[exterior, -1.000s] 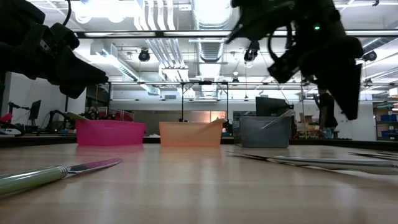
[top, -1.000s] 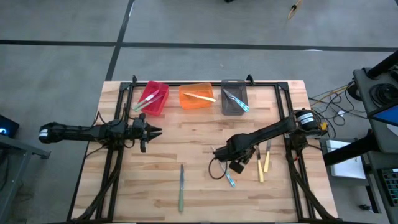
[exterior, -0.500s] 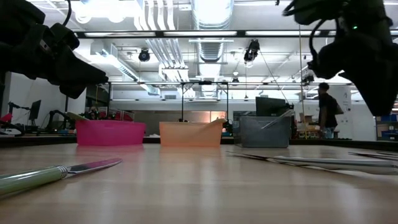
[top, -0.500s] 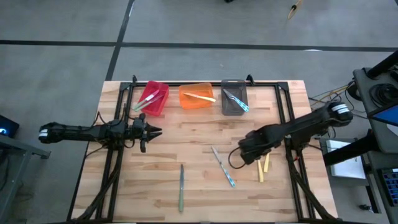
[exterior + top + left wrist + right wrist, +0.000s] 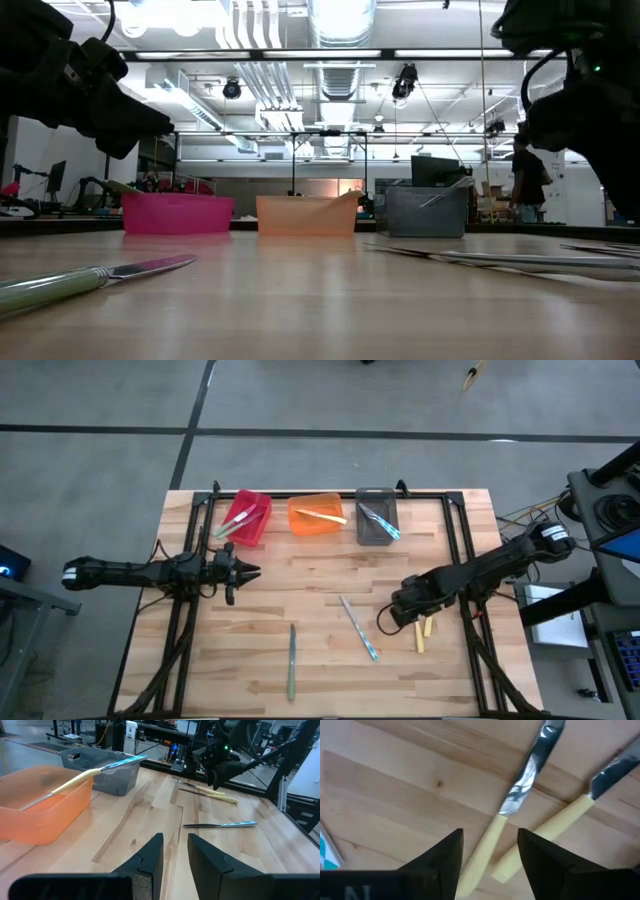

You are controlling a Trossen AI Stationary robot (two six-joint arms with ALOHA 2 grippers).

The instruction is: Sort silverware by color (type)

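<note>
Right wrist view: right gripper [image 5: 487, 852] spread open, empty, straddling yellow-handled knife [image 5: 512, 812]; next, descend, clamp handle.

- Three plastic bins at the table's far edge: one red [image 5: 246, 516], one orange [image 5: 316, 515], one grey [image 5: 376, 517].
- Four loose utensils: one green-handled [image 5: 292, 665], one blue-handled [image 5: 360, 629], two yellow-handled [image 5: 420, 637].

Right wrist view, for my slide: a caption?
Open right gripper above two yellow-handled knives on the table.
</note>
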